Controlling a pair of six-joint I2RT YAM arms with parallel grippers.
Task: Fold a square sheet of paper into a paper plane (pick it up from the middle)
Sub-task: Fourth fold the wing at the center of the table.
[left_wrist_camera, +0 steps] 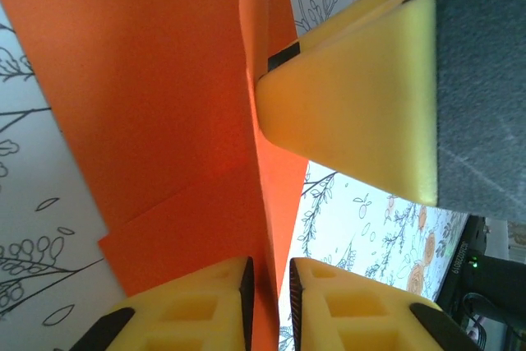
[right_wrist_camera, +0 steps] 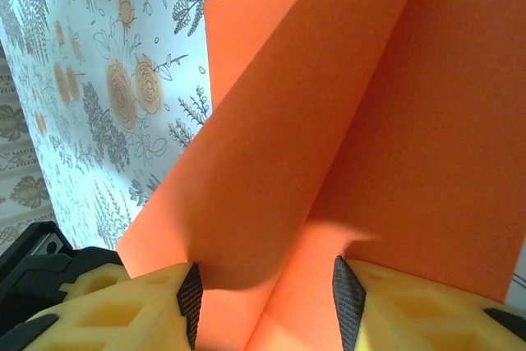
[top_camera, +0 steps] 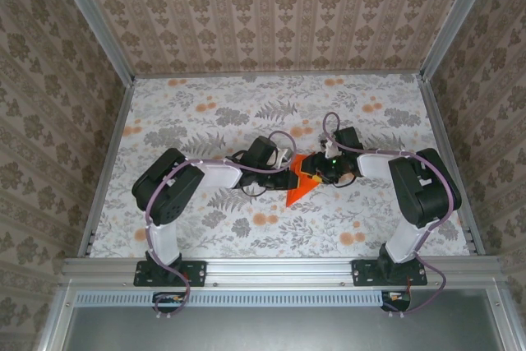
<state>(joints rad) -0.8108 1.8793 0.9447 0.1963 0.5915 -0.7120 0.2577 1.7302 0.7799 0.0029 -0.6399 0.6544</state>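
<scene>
Bases of both arms sit along the bottom edge of the overhead view, and from there the arms bend inward to meet just below the middle of the frame. Between them lies the orange paper, folded to a pointed shape on the flowered table. Its tip aims down and slightly left, toward the near rail, and its broad end runs up under the two wrists. Its long axis therefore runs roughly near to far, and the arms come at it from either side.

The left gripper has its jaws only a narrow slot apart. A raised crease of the paper runs through that slot and straight up the frame. I cannot tell whether the jaws pinch it or have let go.

The right gripper stands with its jaws well apart, astride a lifted flap that slants to the upper right, and it clamps nothing that I can see. In the left wrist view, one of its yellow fingers touches the crease from the right.

Neither arm looks nearer than the other, as both are at the broad end. To my eye, the next move hangs on that crease.
</scene>
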